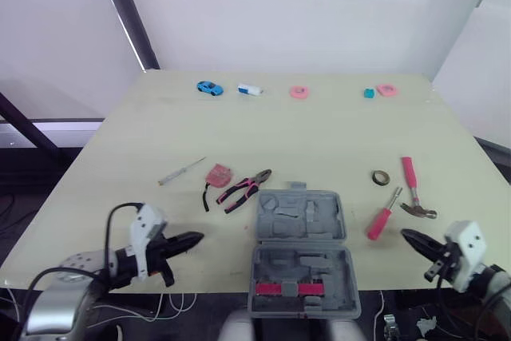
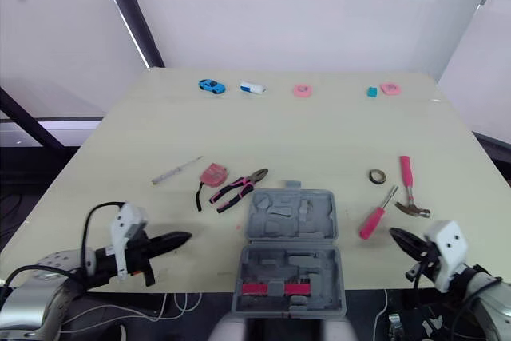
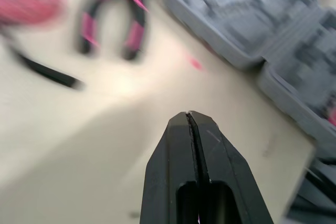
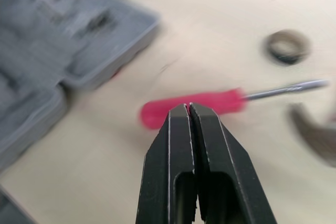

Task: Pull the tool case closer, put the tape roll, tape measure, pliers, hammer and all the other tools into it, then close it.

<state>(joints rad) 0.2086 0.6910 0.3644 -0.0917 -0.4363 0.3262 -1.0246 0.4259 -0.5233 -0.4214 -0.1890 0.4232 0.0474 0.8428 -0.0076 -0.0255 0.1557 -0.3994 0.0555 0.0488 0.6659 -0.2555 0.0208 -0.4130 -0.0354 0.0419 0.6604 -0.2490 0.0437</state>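
Pale table [image 1: 319, 133], near edge. I read left gripper [image 1: 196, 239] closed, empty, hovering left of open tool case [image 1: 301, 221]. Pliers [image 1: 246, 189] and tape measure [image 1: 217, 174] lie beyond it. Right gripper [image 1: 406, 235] closed, empty, just beside red screwdriver [image 1: 378, 223]. Hammer [image 1: 410, 177] and tape roll [image 1: 374, 177] lie beyond.

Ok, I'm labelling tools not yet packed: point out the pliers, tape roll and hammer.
pliers [image 1: 254, 182], left eye view, on the pivot.
tape roll [image 1: 374, 177], left eye view, on the ring's rim.
hammer [image 1: 409, 172], left eye view, on the pink grip.
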